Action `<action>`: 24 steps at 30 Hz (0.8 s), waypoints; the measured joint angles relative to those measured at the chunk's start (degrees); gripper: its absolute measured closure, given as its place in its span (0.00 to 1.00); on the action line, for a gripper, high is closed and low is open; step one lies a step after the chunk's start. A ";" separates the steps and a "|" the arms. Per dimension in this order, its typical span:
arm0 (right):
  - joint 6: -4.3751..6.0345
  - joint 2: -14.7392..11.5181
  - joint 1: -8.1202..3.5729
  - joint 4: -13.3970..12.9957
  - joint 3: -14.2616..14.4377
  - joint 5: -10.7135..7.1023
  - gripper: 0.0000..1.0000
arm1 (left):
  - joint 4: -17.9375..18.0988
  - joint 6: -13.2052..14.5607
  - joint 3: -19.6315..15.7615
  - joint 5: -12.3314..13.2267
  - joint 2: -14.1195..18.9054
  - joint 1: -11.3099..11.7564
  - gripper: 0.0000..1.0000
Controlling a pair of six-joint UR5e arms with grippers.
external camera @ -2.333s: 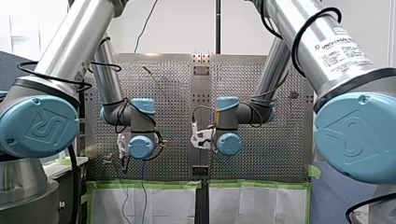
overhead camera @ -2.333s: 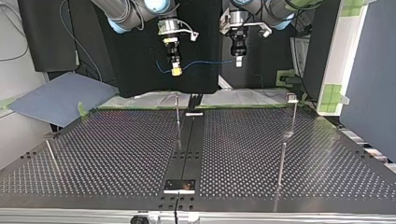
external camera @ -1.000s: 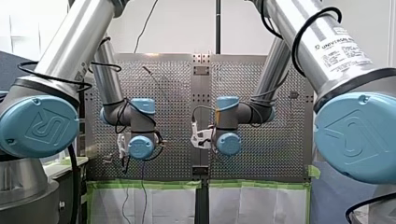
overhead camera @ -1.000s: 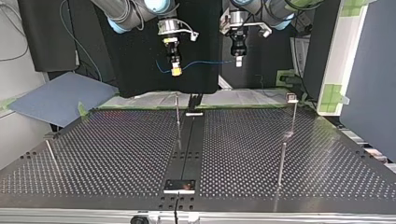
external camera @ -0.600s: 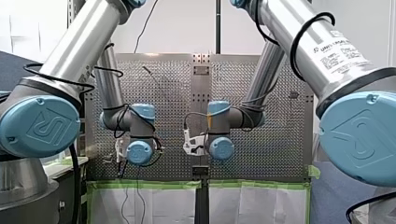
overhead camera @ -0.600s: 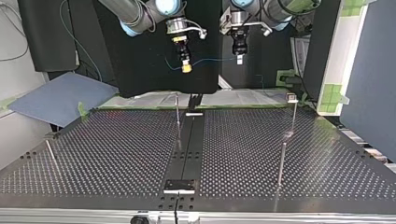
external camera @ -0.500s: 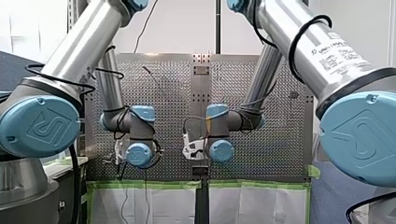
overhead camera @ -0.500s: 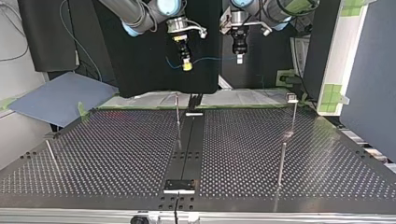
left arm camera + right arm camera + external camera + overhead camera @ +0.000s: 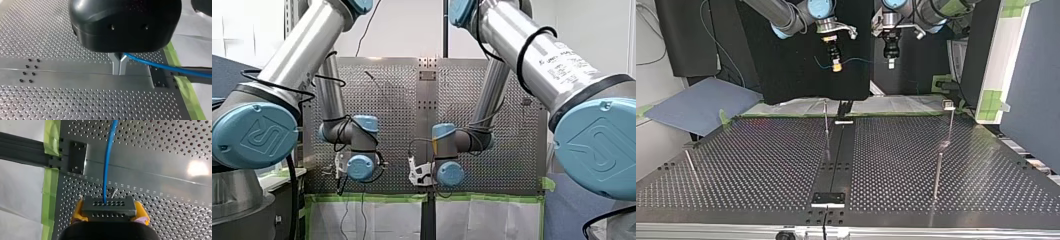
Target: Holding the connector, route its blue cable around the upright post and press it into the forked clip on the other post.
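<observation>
High over the table's far edge, my right gripper (image 9: pixel 836 66) with yellow pads is shut on the dark connector (image 9: pixel 109 205). The blue cable (image 9: pixel 108 165) leaves the connector and runs ahead of it. In the top view the cable (image 9: pixel 856 61) spans across to my left gripper (image 9: pixel 891 63). Its metal fingers (image 9: pixel 119 67) are pinched together on the cable (image 9: pixel 160 67), which trails off to one side. A thin upright post (image 9: pixel 826 117) stands below my right gripper. A post with a small clip head (image 9: pixel 947 104) stands at the top view's right.
Another plain post (image 9: pixel 937 172) rises near the top view's right front, and a leaning rod (image 9: pixel 690 165) is at its left. A dark centre strip (image 9: pixel 836 160) crosses the perforated table. Green tape (image 9: pixel 51 182) edges the far side.
In the top view my right gripper has risen and shifted right toward my left gripper, shortening the cable span. My left gripper rose slightly. Both grips are unchanged.
</observation>
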 joint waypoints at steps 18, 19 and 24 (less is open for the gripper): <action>7.99 -6.97 -1.50 7.74 -2.34 -2.61 1.00 | -7.15 -7.43 2.27 -0.16 7.03 1.15 1.00; 8.60 -7.58 -1.83 8.33 -2.60 -2.93 1.00 | -7.78 -7.66 2.53 -0.27 7.64 1.33 1.00; 9.76 -10.01 -3.05 10.56 -3.83 -3.50 1.00 | -10.04 -8.21 3.60 -0.41 9.93 2.07 1.00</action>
